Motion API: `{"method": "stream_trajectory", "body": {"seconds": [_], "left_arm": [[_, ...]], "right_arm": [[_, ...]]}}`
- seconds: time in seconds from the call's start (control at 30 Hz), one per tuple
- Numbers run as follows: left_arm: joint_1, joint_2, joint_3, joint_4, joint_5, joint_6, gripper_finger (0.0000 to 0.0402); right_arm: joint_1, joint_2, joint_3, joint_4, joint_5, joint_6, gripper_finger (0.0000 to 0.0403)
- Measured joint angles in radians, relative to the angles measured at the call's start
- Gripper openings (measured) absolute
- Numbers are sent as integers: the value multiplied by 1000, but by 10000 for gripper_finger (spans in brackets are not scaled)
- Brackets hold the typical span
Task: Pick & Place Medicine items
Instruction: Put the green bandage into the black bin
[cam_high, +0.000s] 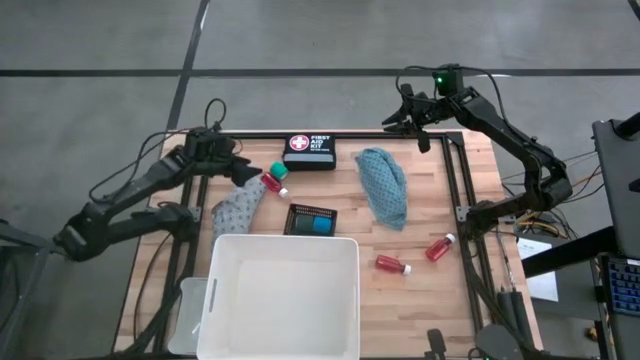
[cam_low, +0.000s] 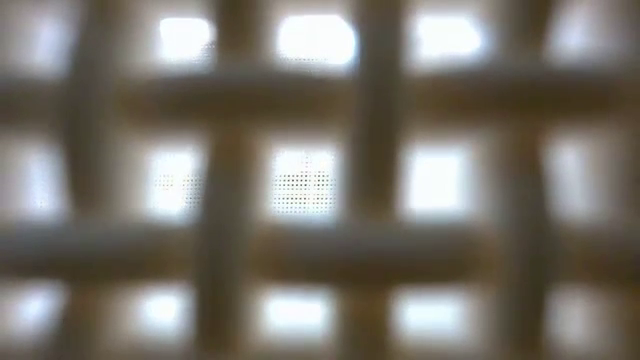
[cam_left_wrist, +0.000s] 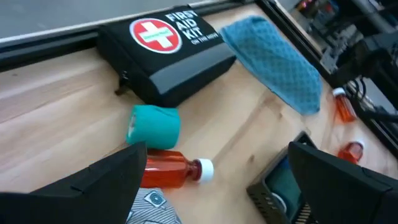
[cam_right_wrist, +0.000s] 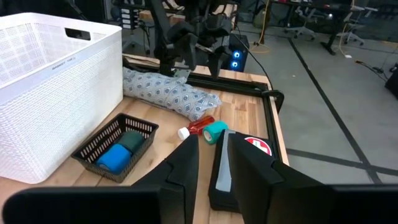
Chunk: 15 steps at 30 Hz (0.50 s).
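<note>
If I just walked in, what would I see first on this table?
Probably the big white tub at the near edge of the table, with a small black mesh tray just behind it. Next, the black first aid kit with its red cross at the far edge, a teal cloth beside it. The open left gripper hovers over a red bottle.

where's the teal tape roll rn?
High view: the teal tape roll lies left of centre towards the far edge of the table, between the first aid kit and the open left tool, touching a red bottle.
</note>
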Motion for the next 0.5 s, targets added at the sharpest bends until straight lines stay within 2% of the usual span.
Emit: {"method": "stream_trajectory", "body": {"seconds": [0.23, 0.5], "left_arm": [[-2, 46, 27, -2, 35, -3, 393], [-57, 44, 53, -116, 60, 43, 387]], "right_arm": [[0, 0, 0, 0, 0, 0, 89], [0, 0, 0, 0, 0, 0, 75]]}}
